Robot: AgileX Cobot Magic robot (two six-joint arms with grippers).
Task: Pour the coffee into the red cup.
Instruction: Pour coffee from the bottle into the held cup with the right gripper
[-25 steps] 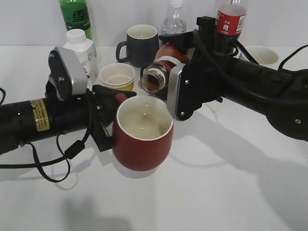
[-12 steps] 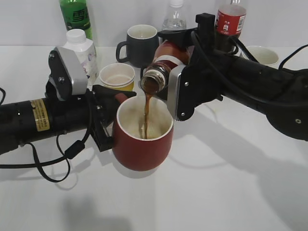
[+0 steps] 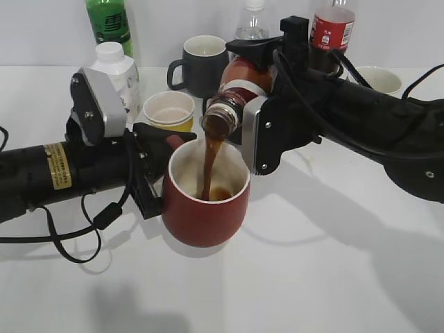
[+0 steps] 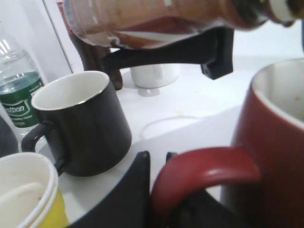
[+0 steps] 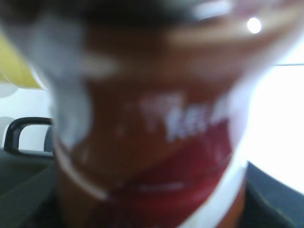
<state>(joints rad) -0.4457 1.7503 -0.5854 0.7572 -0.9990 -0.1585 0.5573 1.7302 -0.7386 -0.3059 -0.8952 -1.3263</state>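
The red cup [image 3: 206, 201] hangs above the white table, with brown coffee pooling inside. My left gripper [image 3: 156, 163] is shut on its handle [image 4: 204, 168]; the cup wall also shows in the left wrist view [image 4: 273, 156]. My right gripper [image 3: 260, 83] is shut on the coffee bottle [image 3: 232, 94], tilted mouth-down over the cup. A brown stream [image 3: 208, 163] falls from the bottle mouth into the cup. The bottle fills the right wrist view [image 5: 152, 142], blurred, and crosses the top of the left wrist view [image 4: 156, 21].
A black mug [image 3: 203, 62] [image 4: 80, 123] and a yellow paper cup [image 3: 168, 109] [image 4: 23, 194] stand just behind the red cup. A white bottle [image 3: 114, 69], green bottle [image 3: 109, 24], clear water bottle [image 3: 251, 28], cola bottle [image 3: 333, 28] and white cup [image 3: 374, 80] stand at the back.
The bottle tipped further; pouring began and the stream has thickened. Coffee now pools in the cup, which was empty one second ago. The left arm held still.
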